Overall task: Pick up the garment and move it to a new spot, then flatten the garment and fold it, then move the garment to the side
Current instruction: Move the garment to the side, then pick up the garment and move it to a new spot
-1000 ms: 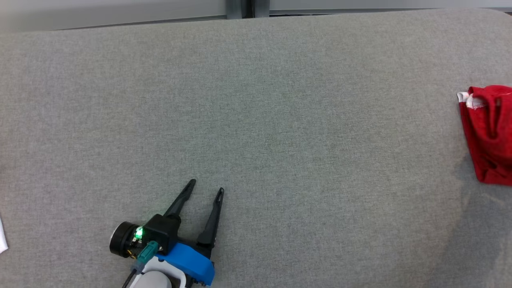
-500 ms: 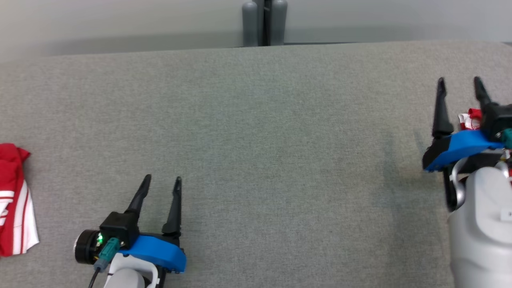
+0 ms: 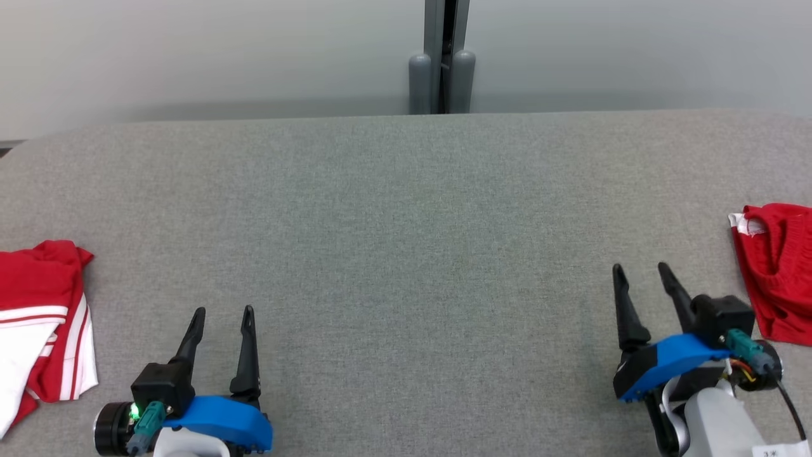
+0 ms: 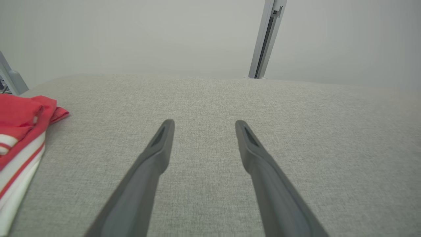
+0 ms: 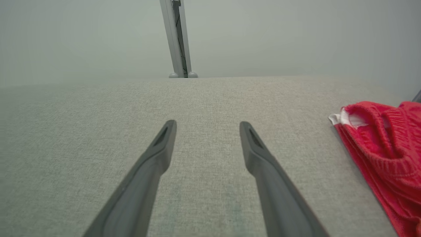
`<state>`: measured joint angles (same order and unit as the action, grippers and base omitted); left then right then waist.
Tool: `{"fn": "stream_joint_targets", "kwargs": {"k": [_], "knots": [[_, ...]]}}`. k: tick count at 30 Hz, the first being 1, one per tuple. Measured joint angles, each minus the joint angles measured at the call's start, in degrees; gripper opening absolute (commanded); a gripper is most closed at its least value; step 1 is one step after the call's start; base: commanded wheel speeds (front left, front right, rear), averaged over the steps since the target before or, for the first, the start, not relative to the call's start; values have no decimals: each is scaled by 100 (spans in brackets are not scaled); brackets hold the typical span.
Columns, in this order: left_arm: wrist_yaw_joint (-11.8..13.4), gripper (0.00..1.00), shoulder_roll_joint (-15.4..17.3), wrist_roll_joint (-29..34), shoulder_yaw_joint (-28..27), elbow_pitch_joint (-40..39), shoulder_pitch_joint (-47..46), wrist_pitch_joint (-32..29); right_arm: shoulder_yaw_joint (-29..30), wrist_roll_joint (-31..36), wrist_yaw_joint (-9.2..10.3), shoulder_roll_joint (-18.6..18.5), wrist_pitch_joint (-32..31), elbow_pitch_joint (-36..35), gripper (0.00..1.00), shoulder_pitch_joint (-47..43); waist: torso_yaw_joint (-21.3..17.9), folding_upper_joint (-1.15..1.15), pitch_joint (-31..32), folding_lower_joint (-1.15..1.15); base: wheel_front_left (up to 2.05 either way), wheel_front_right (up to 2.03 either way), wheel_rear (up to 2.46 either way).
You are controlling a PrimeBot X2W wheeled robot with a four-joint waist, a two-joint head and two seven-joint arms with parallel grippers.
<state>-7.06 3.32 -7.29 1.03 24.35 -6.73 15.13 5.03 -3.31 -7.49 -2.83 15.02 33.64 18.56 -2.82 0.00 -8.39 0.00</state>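
Head view: two garments on the grey bench (image 3: pixel 406 209), well apart. At the left edge, red-and-white striped garment (image 3: pixel 38 317), folded in a loose pile; at the right edge, plain red garment (image 3: pixel 777 273), bunched, with a white patch at its upper corner. Two hands, and two grey posts (image 3: pixel 442 57) behind the far edge. Small white label (image 3: pixel 771 452) at the lower right, writing too small to read. Left hand (image 3: pixel 223 311) spread wide, holding nothing, near the striped garment but clear of it. Right hand (image 3: pixel 639 267) likewise wide and empty, just beside the plain red garment, not touching.
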Motion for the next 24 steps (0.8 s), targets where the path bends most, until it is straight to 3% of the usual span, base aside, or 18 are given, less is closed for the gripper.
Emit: {"fn": "stream_joint_targets", "kwargs": {"k": [15, 24], "knots": [[204, 100, -36, -131, -19, 47, 564, 0, -176, -261, -1, 1, 0, -59, 100, -639, 55, 0, 695, -1, 0, 0, 0], [230, 100, -37, -129, -36, -25, 703, 0, -301, -389, 0, 0, 0, -87, 100, -863, 87, 0, 739, -1, 0, 0, 0]]}}
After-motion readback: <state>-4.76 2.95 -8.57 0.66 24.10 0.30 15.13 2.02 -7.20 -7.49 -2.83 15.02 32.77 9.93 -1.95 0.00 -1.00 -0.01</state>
